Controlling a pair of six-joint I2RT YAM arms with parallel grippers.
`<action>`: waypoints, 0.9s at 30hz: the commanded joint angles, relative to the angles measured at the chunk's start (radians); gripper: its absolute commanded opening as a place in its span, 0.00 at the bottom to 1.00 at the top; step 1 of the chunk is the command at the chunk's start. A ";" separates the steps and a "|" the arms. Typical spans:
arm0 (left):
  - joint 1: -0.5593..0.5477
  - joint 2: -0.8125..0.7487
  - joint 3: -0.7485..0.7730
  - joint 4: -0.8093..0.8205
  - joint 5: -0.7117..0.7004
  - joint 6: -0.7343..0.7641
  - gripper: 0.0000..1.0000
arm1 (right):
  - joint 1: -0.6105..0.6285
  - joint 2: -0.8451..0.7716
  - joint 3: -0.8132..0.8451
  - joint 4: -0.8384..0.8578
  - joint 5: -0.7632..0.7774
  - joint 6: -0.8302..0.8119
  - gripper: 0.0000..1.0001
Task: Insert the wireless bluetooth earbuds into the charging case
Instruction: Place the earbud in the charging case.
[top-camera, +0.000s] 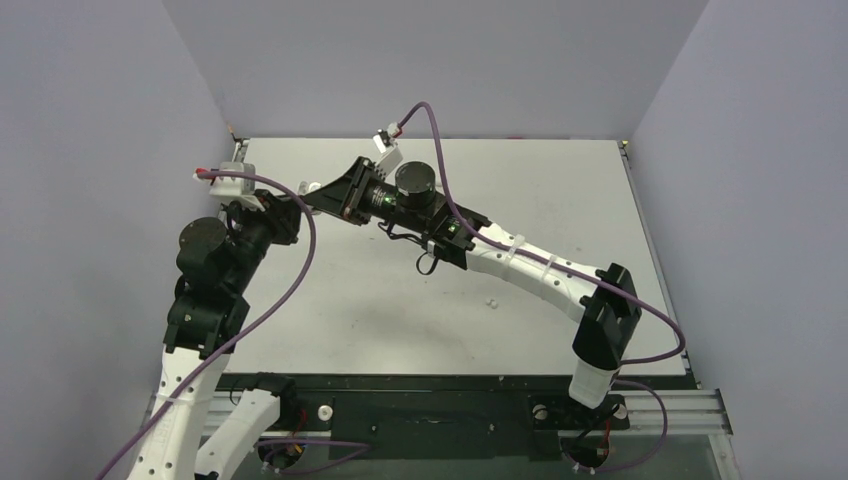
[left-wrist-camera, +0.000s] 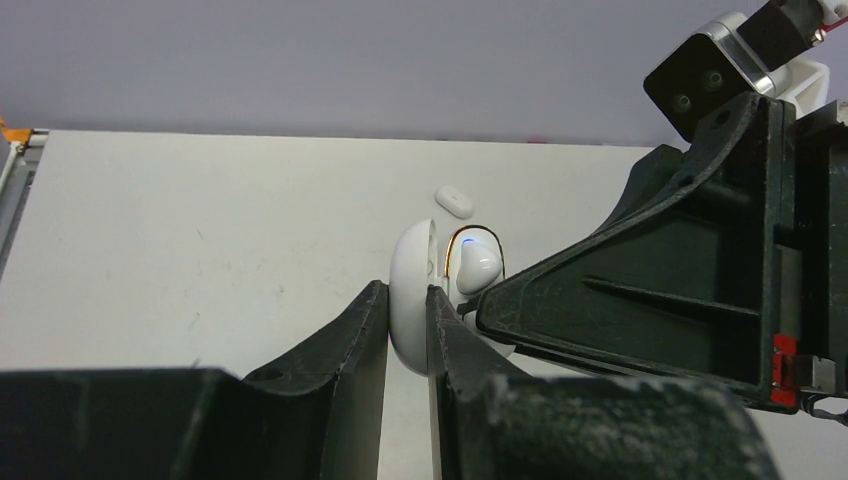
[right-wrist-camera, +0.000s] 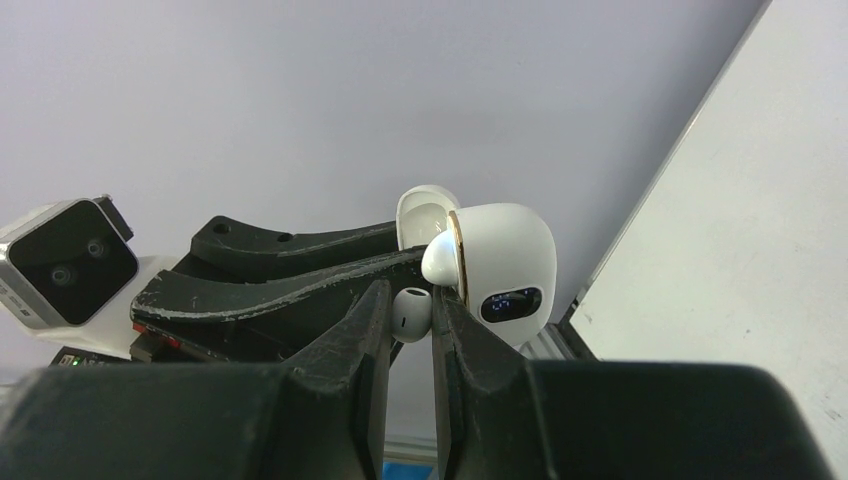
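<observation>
The charging case (right-wrist-camera: 505, 270) is white and pebble-shaped with a lit dark display, held in the air with its lid (right-wrist-camera: 425, 215) open. My left gripper (left-wrist-camera: 408, 295) is shut on the lid (left-wrist-camera: 412, 290). One earbud (left-wrist-camera: 478, 265) sits in the case, glowing blue. My right gripper (right-wrist-camera: 410, 295) is shut on a second white earbud (right-wrist-camera: 411, 313), right beside the case's open mouth. In the top view the two grippers meet at the back left, left gripper (top-camera: 292, 200) facing right gripper (top-camera: 318, 190), and they hide part of the case.
A small white oblong piece (left-wrist-camera: 454, 201) lies on the table beyond the case. A tiny white bit (top-camera: 490, 301) lies mid-table near the right arm. Grey walls enclose the white table (top-camera: 560, 190) at the back and sides.
</observation>
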 joint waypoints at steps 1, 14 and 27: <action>0.001 -0.022 0.054 0.038 0.014 -0.062 0.00 | -0.024 -0.035 -0.030 0.009 0.081 -0.011 0.00; 0.001 -0.016 0.080 -0.061 0.018 -0.112 0.00 | -0.026 -0.039 -0.046 -0.002 0.106 0.002 0.13; 0.000 -0.009 0.103 -0.164 0.028 -0.130 0.00 | -0.033 -0.046 -0.056 -0.010 0.117 0.007 0.24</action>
